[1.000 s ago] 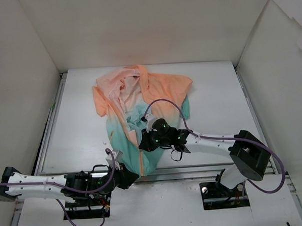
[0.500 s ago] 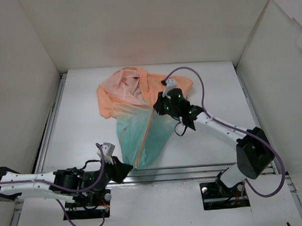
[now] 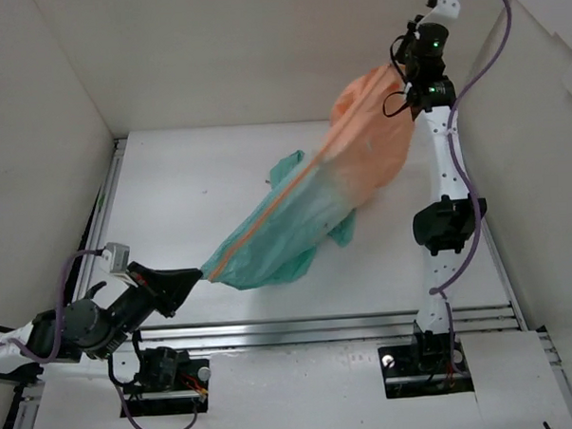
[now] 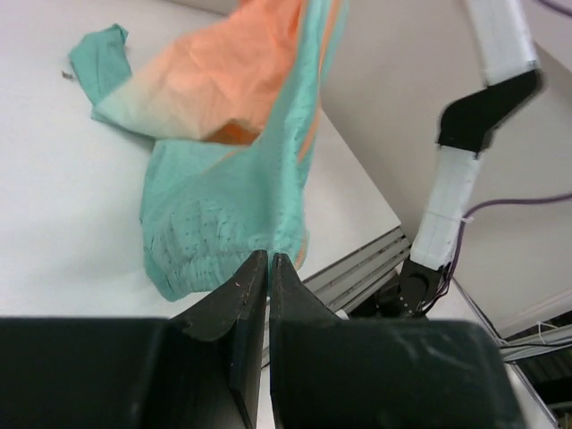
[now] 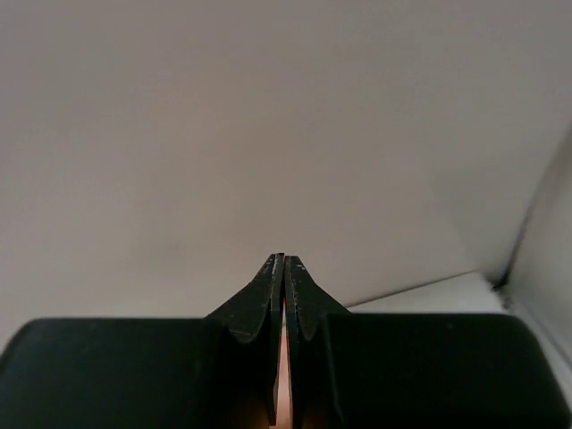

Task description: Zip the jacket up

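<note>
We see the right arm standing almost straight up from its base at the near edge. Its elbow is over the right edge of the table and its wrist is high above the far right corner, in front of the back wall. The right gripper has its fingers pressed together, and a thin strip of orange cloth shows between them in the right wrist view, so it grips the peach top of the jacket. The left arm is raised at the near left corner, with the forearm pointing toward the middle of the table. The left gripper is just inside the near edge, and its fingers are clenched on the teal hem. The jacket hangs stretched in a slanted line from the near left side up to the far right corner. The orange zipper edge runs along its upper side. The teal lower part sags down near the middle of the tabletop, and in the left wrist view a teal fold lies on the surface there.
</note>
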